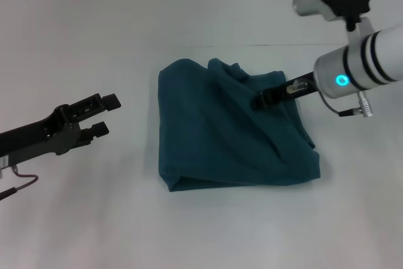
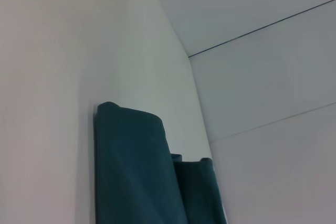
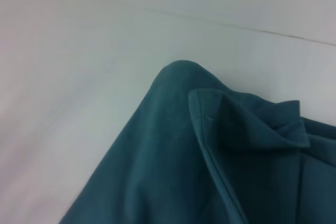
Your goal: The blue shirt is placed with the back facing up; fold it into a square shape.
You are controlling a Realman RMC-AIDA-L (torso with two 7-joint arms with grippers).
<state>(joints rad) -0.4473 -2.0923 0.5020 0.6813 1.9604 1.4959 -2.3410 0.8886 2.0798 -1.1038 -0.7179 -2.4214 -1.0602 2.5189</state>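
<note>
The blue shirt (image 1: 220,152) lies folded into a rough, rumpled square in the middle of the white table, plain side showing. My right gripper (image 1: 259,100) is over its far right part, shut on a pinch of cloth, with creases running out from the grip. The right wrist view shows a raised fold and a hemmed edge of the shirt (image 3: 173,171) close up. My left gripper (image 1: 106,115) is open and empty, hovering to the left of the shirt and apart from it. The left wrist view shows the shirt's folded edge (image 2: 136,171).
The white table (image 1: 94,29) surrounds the shirt on all sides. A thin dark seam (image 1: 277,45) runs across the far side behind the shirt. Nothing else stands on the table.
</note>
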